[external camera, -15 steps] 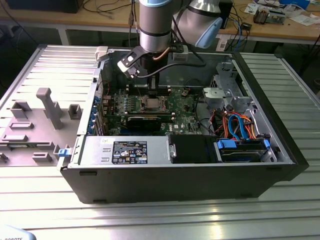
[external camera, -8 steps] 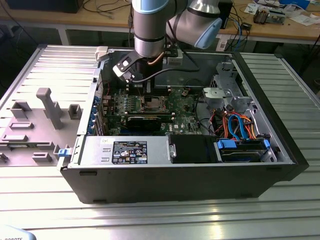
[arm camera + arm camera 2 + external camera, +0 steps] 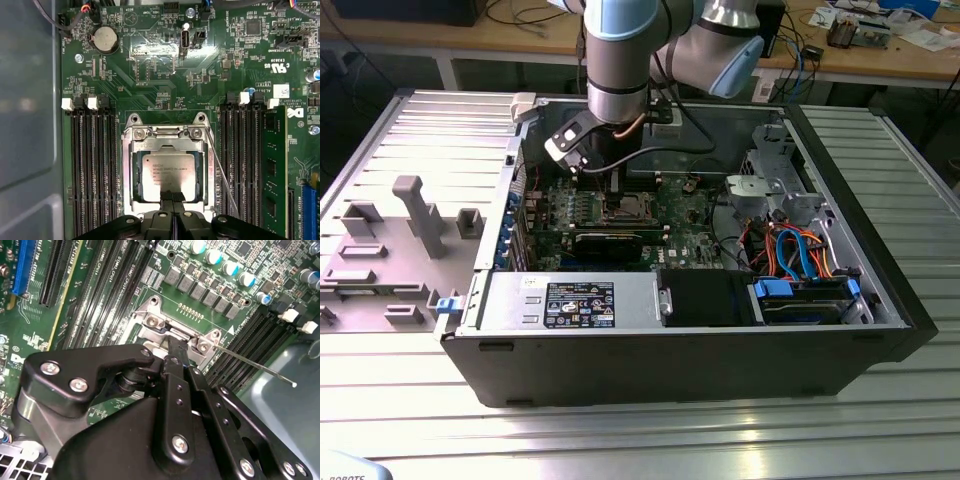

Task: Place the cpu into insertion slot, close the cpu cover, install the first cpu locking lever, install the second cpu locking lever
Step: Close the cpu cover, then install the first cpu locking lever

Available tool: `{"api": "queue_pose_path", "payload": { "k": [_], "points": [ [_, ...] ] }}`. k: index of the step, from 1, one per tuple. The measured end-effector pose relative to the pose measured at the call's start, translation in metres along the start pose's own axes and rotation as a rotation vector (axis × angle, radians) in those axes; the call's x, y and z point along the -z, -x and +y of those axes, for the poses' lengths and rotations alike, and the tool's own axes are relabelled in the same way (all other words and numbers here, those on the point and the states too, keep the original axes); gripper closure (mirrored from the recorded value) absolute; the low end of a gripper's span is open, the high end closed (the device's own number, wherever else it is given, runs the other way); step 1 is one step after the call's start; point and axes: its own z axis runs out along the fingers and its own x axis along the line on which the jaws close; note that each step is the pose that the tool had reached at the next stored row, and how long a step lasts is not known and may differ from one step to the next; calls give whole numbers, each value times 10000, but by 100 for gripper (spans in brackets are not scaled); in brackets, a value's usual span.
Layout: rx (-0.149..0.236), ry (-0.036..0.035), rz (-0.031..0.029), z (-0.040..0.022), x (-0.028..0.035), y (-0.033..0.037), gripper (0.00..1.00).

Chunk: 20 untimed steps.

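Observation:
In the first wrist view the cpu lies flat in the insertion slot, its silvery top showing through the window of the cpu cover, which lies down over it. My gripper is shut, fingertips together with nothing visible between them, resting at the cover's edge beside the cpu. One thin locking lever runs slanted along the socket's side; in the second wrist view this locking lever sticks out free past the gripper. In the exterior view the gripper reaches down into the open computer case over the socket.
Black memory slots flank the socket, with a green memory stick on one side. A coin battery and the grey case wall are close by. Drive cage and cables, a power supply and a grey fixture tray surround the board.

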Motion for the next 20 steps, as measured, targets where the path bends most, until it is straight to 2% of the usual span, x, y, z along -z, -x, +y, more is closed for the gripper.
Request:
{"api": "queue_pose_path", "payload": {
  "k": [4, 5, 7, 9, 10, 13, 14, 20],
  "points": [
    [-1, 6, 13, 1, 1, -2, 89],
    [0, 15, 26, 3, 22, -5, 89],
    [0, 5, 11, 1, 81, -3, 89],
    [2, 4, 10, 8, 87, -3, 89],
    [0, 3, 9, 31, 87, -4, 89],
    [0, 4, 10, 161, 86, -5, 89],
    [-1, 3, 9, 182, 87, -6, 89],
    [0, 4, 9, 203, 87, -6, 89]
  ]
}}
